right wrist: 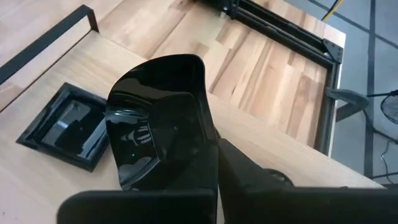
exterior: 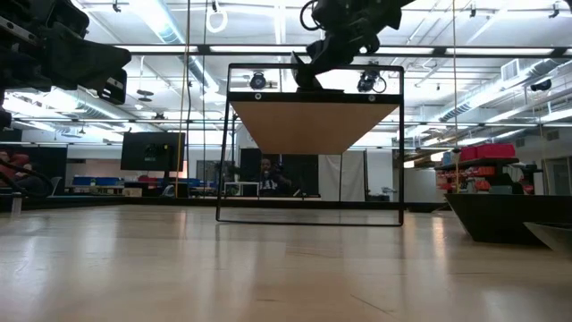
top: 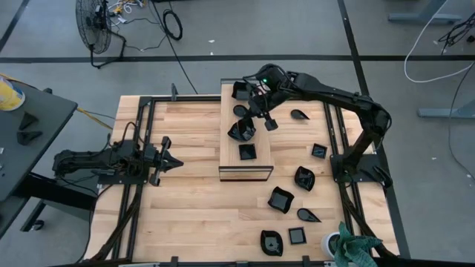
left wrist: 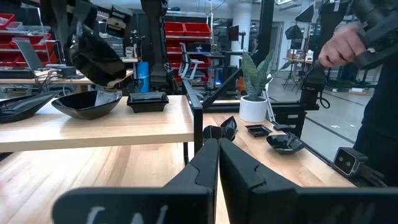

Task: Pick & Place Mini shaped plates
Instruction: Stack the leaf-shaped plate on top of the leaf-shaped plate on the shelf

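The black dish (right wrist: pixel 158 118) in hand is a small, glossy, thin-walled plate with a curled rim, gripped on edge by the right gripper (right wrist: pixel 214 152); its fingers (right wrist: pixel 245 171) pinch one rim while the bowl of the dish hangs off to one side of them. It looks stiff and light, so weight should not be the trouble; the slick glaze is. A pinch on one rim leaves most of the dish cantilevered, and I judge it could pivot or slip if swung sharply. It also looks brittle enough to chip if dropped on wood. The rim is the sensible hold, since the flat centre offers the fingers nothing to close on.

Just below the fingers lies the raised wooden board (top: pixel 245 159), with a square dish (right wrist: pixel 65 127) lying flat just beside the held one. In the high view the right gripper (top: pixel 261 111) hovers over the board's far half, with more dishes (top: pixel 241 132) resting on the board near it. Farther out, the remaining plates (top: pixel 280 200) lie scattered on the tabletop (top: pixel 185 215), well apart from the fingers.

The left gripper (top: pixel 165 161) waits high over the tabletop, fingers pressed together and holding nothing, well away from the board.
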Robot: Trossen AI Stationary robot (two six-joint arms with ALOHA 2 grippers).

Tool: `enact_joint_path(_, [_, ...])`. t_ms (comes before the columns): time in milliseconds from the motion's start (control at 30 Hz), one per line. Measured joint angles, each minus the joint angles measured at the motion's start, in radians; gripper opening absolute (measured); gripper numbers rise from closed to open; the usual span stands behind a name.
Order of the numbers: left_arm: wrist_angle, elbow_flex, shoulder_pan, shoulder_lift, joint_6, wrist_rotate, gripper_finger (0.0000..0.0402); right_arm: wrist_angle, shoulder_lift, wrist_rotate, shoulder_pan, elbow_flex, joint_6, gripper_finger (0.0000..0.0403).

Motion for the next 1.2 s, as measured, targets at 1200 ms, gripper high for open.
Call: enact_joint_path(1200, [0.000,0.000,0.000,0.000,0.000,0.000,0.0018,0.596,-0.303,0.579,0.263,-0.576,2.333,0.0000])
